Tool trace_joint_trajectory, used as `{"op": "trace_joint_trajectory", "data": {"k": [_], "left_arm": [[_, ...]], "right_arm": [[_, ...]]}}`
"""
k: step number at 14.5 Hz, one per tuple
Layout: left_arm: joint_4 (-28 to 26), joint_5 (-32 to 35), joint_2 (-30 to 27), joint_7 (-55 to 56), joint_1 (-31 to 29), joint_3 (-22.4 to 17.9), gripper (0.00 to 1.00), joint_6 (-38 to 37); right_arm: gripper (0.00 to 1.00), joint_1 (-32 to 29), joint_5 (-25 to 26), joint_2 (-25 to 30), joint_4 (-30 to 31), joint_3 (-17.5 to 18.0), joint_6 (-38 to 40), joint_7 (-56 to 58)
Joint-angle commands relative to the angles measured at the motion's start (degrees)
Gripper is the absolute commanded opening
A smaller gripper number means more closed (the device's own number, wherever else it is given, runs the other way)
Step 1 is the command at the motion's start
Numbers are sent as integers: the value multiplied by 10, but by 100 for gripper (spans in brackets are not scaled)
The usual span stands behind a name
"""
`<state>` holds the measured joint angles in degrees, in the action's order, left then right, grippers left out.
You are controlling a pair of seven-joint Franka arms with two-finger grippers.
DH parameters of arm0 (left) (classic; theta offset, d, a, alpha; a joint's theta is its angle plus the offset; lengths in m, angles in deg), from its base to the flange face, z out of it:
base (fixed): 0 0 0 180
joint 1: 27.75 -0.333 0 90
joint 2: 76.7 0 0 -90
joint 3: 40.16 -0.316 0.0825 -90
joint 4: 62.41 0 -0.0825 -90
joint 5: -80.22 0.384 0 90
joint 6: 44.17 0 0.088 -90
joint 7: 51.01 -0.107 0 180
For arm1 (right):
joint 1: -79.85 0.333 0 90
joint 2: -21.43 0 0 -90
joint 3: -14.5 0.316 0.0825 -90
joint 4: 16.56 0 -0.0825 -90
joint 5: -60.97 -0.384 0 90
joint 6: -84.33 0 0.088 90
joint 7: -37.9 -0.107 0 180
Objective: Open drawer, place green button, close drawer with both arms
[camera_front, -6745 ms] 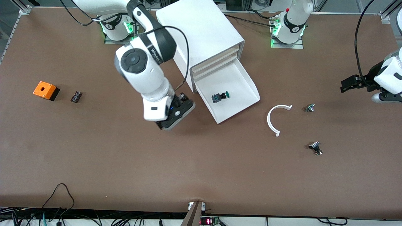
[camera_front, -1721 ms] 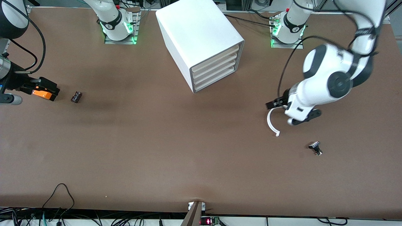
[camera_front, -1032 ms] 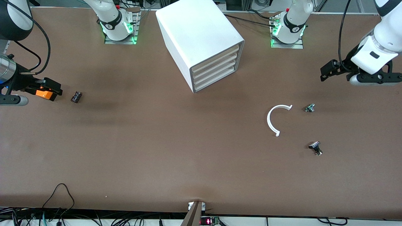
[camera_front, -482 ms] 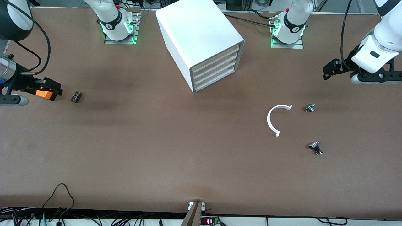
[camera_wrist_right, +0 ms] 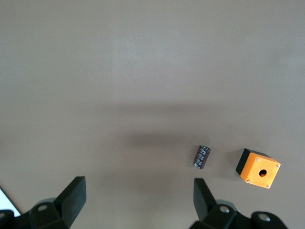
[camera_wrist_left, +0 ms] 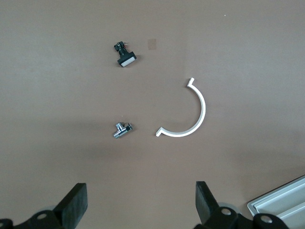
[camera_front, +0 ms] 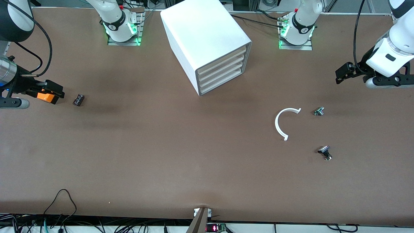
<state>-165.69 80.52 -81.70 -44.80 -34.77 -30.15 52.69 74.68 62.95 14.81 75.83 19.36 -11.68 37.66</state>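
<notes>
The white cabinet (camera_front: 203,35) stands at the table's back middle, and a corner of it shows in the left wrist view (camera_wrist_left: 282,202). All four of its cream drawer fronts are flush, so the lowest drawer (camera_front: 221,83) is shut. The button is hidden. My left gripper (camera_front: 340,73) hangs open and empty over bare table at the left arm's end; its fingers (camera_wrist_left: 72,210) stand wide apart. My right gripper (camera_front: 48,90) hangs open and empty over the orange box (camera_front: 44,96) at the right arm's end; its fingers (camera_wrist_right: 71,199) are also wide apart.
A white C-shaped strip (camera_front: 280,124) (camera_wrist_left: 190,114), a small silver part (camera_front: 319,111) (camera_wrist_left: 121,130) and a black-and-silver part (camera_front: 325,152) (camera_wrist_left: 125,56) lie toward the left arm's end. A small dark part (camera_front: 78,99) (camera_wrist_right: 202,156) lies beside the orange box (camera_wrist_right: 259,169).
The drawer, earlier open with the button in it, is now shut. The left arm has drawn back from over the white strip to its end of the table. The right arm waits.
</notes>
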Motion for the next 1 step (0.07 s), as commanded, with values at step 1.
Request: {"op": "trace_joint_trajectory", "data": {"k": [1], "left_arm": [[12, 15, 9, -7, -2, 4, 100, -4]], "right_arm": [[100, -6, 1, 4, 2, 8, 4, 4]]}}
